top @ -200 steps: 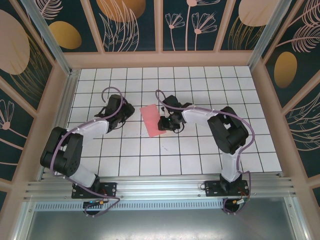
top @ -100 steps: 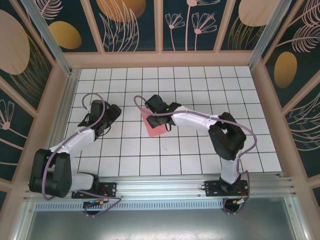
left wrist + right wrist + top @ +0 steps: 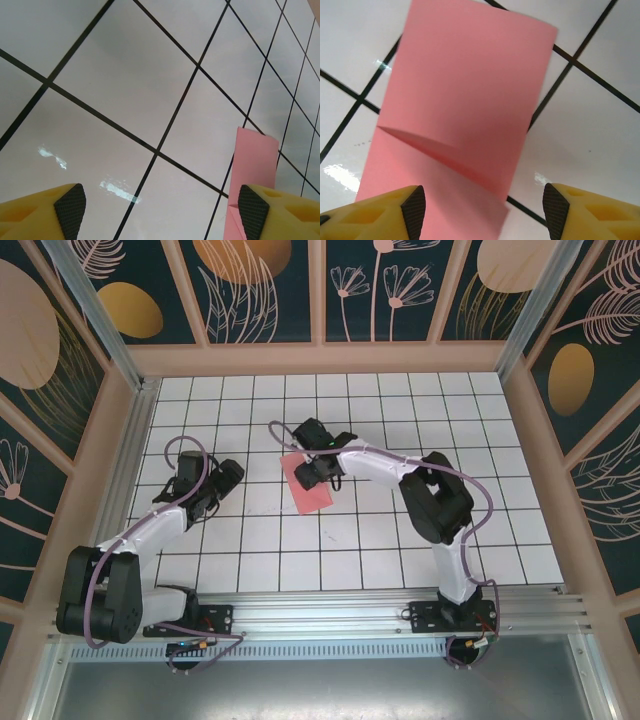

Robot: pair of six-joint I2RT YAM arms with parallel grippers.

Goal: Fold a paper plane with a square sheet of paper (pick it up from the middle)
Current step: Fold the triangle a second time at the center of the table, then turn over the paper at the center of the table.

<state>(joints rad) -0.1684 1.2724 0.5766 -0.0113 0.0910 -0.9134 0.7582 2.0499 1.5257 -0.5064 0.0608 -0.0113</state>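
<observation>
Two pairs of jaws spread wide, right jaws over folded pink paper [image 3: 465, 100], left jaws over white tiles [image 3: 125, 75].

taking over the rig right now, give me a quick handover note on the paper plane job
Left tool: open, empty, over bare tiles of the table, left of the sheet of paper.
Right tool: open, empty, directly over the sheet.
Sheet lies on the table, unheld.
Done: folded to a narrow rectangle with one slanted crease.
Left: nose and wing folds; no plane shape yet.
</observation>
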